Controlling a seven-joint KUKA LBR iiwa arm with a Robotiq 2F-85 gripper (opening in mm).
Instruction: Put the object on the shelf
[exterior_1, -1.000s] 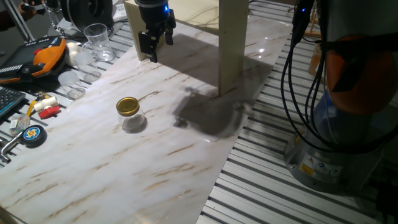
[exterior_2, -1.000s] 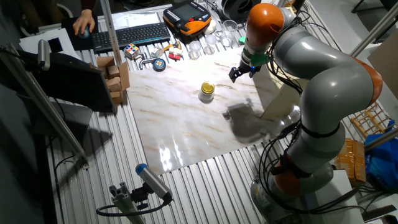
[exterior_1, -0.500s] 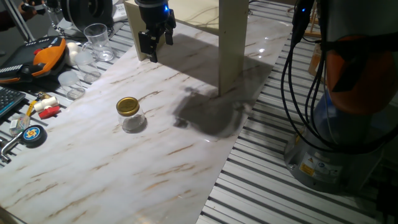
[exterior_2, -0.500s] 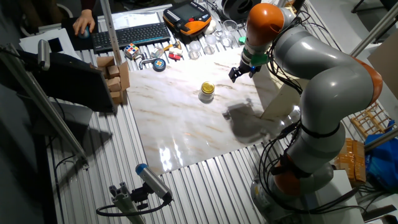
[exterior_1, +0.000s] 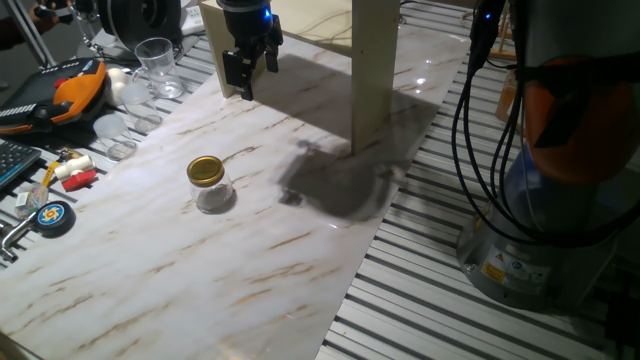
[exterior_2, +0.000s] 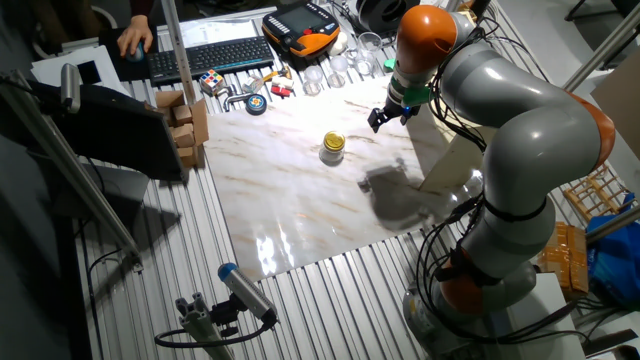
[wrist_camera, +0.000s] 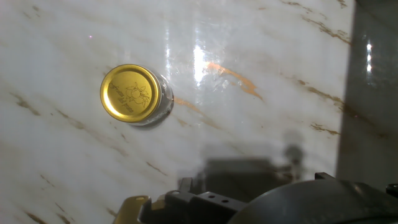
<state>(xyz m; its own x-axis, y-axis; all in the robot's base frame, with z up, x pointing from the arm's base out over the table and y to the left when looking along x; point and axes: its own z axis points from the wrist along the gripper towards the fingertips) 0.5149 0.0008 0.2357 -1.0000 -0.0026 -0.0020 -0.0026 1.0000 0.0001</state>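
Note:
The object, a small clear glass jar (exterior_1: 209, 185) with a gold lid, stands upright on the marble tabletop, left of centre. From the other side the jar (exterior_2: 332, 146) sits mid-table, and the hand view looks down on its gold lid (wrist_camera: 129, 93) at upper left. My gripper (exterior_1: 256, 78) hangs open and empty above the table's far side, well behind and right of the jar, also seen as the gripper (exterior_2: 385, 117). One cream upright panel of the shelf (exterior_1: 372, 70) stands just right of the gripper; its top is out of view.
A lidless drinking glass (exterior_1: 155, 62), an orange-black pendant (exterior_1: 60, 95), a round tape measure (exterior_1: 50, 217) and small parts crowd the table's left edge. Black cables (exterior_1: 470, 110) and the robot base (exterior_1: 545, 210) stand to the right on the slatted frame.

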